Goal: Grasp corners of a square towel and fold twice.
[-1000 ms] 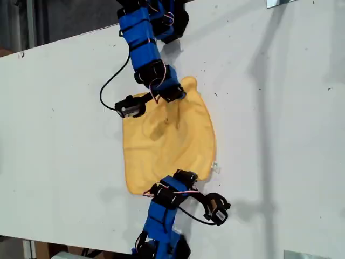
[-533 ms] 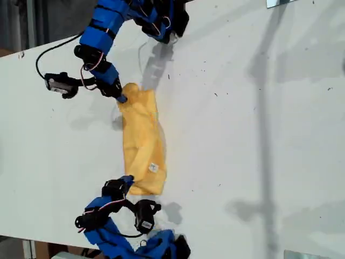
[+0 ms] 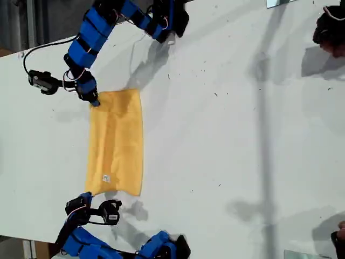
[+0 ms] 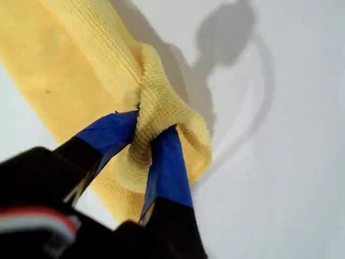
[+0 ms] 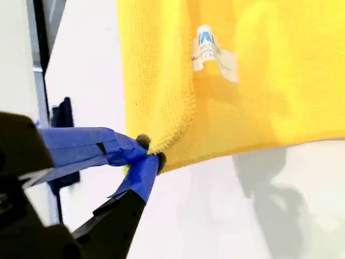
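Towel [image 3: 115, 143] lies on table [image 3: 242, 140] as long doubled strip, white tag [image 3: 106, 178] up: first fold judged done, second fold left. My first hand [image 4: 144, 129] clenched on bunched corner. My second hand [image 5: 148, 155] clenched on tag-end corner. Both corners unreleased.

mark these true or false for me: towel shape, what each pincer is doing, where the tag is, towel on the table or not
1. The towel forms a narrow rectangle. True.
2. My first pincer is open, clear of the cloth. False: it is shut on a bunched corner.
3. The white tag lies near the end that my second pincer holds. True.
4. My second pincer holds nothing. False: it pinches a towel corner.
5. The towel hangs over the table edge. False: it lies wholly on the white top.
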`<state>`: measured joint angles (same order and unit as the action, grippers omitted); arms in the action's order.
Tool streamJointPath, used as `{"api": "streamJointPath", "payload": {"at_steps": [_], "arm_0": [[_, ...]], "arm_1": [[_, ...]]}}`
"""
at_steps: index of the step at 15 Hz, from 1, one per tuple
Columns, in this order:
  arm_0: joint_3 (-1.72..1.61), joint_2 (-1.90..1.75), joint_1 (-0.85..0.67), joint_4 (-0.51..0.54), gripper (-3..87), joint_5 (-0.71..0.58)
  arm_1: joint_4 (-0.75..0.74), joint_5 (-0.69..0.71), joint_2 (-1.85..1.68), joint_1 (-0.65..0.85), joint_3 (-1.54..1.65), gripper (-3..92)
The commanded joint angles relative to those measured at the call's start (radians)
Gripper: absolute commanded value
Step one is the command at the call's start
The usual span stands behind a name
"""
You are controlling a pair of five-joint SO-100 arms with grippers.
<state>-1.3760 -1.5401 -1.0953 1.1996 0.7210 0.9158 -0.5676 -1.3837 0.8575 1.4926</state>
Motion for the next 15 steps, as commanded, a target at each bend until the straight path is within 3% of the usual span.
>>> {"api": "streamJointPath", "payload": {"at_steps": [1, 9, 14, 15], "arm_0": [[0.037, 0.087, -0.031, -0.029, -1.4, -0.015], [-0.232, -0.273, 0.236, 0.129, -1.4, 0.114], [-0.459, -0.311, 0.293, -0.009, -1.4, 0.166], [-0.460, -0.307, 0.293, -0.011, -0.1, 0.153]], "arm_1": [[0.092, 0.012, 0.282, 0.003, -0.284, -0.1], [0.318, -0.011, -0.144, -0.124, -0.074, -0.1], [0.273, -0.009, -0.087, -0.109, 0.048, -0.1], [0.275, -0.014, -0.081, -0.112, 0.057, 5.7]]}}
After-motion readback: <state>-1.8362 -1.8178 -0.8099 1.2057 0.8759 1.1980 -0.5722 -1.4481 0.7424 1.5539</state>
